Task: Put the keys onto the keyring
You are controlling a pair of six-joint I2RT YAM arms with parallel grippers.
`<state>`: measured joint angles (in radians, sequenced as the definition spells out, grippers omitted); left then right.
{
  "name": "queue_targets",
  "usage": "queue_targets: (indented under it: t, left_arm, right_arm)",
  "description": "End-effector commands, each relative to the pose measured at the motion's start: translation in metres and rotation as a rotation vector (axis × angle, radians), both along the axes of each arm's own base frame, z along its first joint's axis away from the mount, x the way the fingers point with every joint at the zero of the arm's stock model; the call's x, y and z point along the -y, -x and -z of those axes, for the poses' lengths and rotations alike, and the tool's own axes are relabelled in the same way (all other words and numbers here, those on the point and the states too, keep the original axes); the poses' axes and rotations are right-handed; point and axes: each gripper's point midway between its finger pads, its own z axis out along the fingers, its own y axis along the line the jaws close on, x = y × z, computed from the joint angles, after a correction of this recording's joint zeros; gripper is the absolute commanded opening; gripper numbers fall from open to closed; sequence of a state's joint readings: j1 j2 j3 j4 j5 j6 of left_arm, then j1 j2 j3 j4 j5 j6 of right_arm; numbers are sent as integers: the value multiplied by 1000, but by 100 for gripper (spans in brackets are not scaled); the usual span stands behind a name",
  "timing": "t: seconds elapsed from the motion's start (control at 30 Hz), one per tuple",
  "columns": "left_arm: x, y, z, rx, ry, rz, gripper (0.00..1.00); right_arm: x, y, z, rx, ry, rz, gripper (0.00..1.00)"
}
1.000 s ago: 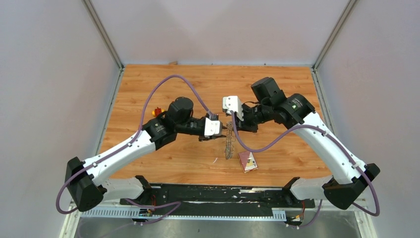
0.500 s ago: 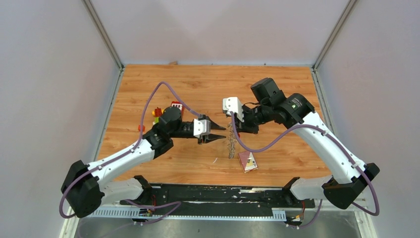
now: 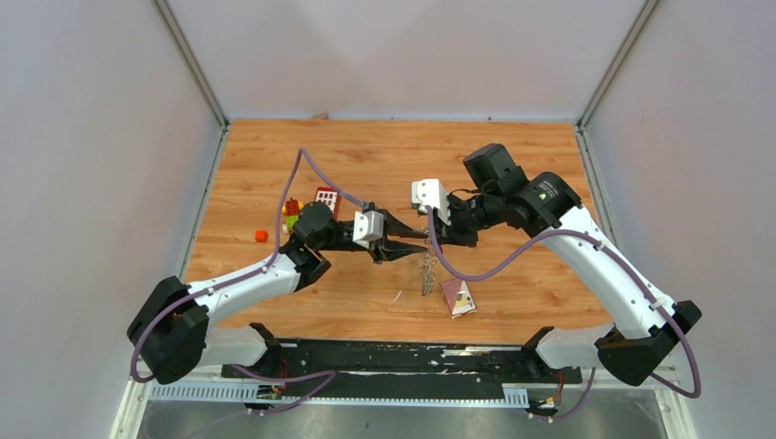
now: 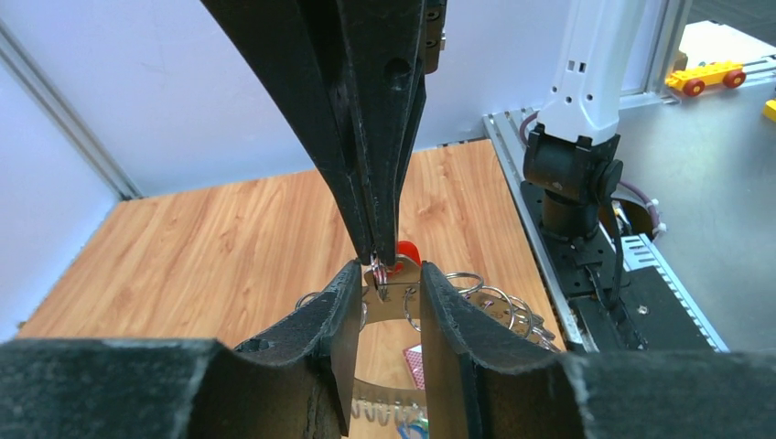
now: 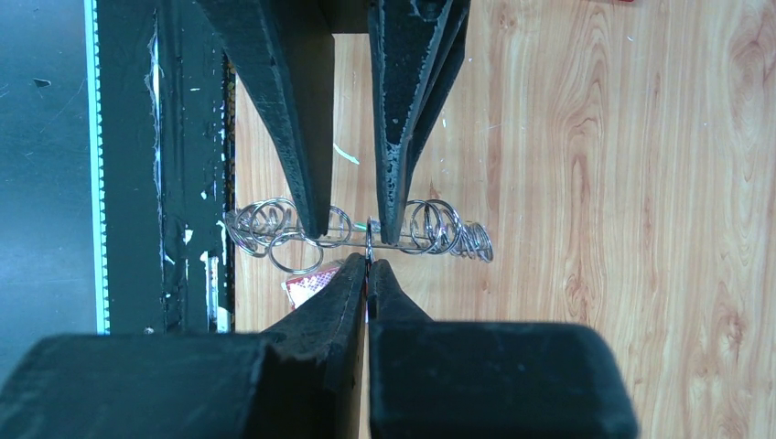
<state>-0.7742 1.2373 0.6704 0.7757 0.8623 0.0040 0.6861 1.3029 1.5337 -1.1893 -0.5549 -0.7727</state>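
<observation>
Swings L pincer [image 4: 389,279] back in after pull-away, half-spread astride keyring [image 5: 430,229] pinched tight in R pincer [image 5: 368,263], prob. bracing ring for threading.

The keyring [image 3: 425,265], a grey metal band fringed with small silvery split rings, hangs upright and edge-on above the surface [image 3: 512,155], pinched at its top by the right hand [image 5: 368,265], a red key tag [image 4: 405,251] showing just beside that pinch.
</observation>
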Motion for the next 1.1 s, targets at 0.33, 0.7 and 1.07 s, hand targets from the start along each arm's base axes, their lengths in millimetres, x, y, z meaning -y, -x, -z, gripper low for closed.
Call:
queue_targets:
  t: [0.33, 0.7, 1.07]
  left_arm:
    - [1, -4, -13, 16, 32, -7, 23]
    - [5, -8, -10, -16, 11, -12, 24]
    - [8, -10, -13, -48, 14, -4, 13]
  right_arm:
    - [-9, -2, -14, 37, -58, -22, 0]
    - [-9, -1, -15, 37, -62, -22, 0]
    - [-9, -2, -15, 39, -60, -19, 0]
